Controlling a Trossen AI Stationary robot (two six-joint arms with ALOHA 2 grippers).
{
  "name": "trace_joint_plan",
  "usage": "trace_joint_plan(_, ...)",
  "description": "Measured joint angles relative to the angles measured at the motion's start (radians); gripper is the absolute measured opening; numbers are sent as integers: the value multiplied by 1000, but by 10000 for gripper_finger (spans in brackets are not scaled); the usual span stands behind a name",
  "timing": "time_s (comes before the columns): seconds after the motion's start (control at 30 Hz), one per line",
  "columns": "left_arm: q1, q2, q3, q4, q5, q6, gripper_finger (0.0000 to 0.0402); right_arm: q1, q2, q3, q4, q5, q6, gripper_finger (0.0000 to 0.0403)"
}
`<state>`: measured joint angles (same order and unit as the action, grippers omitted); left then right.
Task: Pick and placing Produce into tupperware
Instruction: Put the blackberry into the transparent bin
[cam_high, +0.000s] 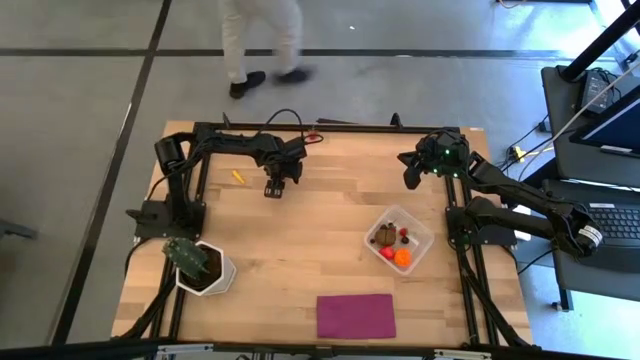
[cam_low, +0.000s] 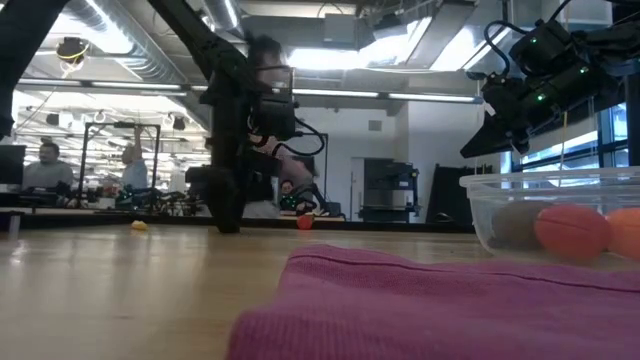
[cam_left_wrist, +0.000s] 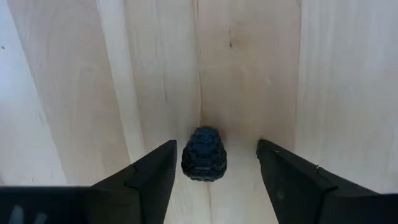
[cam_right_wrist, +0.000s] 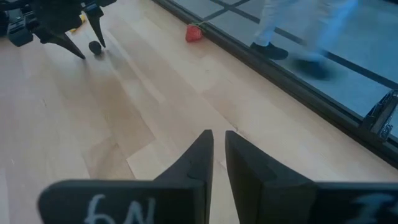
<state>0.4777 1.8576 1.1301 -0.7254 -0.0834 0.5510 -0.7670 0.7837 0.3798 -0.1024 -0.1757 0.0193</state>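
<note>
A dark berry rests on the bare wooden table, between the two fingers of my left gripper. That gripper is open, points down at the table's far middle, and its fingers stand on either side of the berry without touching it. My right gripper is shut and empty, held above the table's far right. The clear tupperware stands at the right and holds a brown oval, small red pieces and an orange ball. A yellow bit and a red piece lie near the far edge.
A green plant in a white pot stands at the near left. A flat magenta rectangle lies near the front edge. A person walks on the floor beyond the table's far edge. Bare wood lies between the berry and the tub.
</note>
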Motion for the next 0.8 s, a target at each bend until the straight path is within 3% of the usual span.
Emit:
trace_joint_plan(0.57, -2, 1, -3, 4, 29, -60, 113, 0, 0, 0, 0, 0, 2, 46)
trace_joint_plan(0.8, -14, 4, 9, -7, 38, -177, 88, 0, 0, 0, 0, 0, 2, 46)
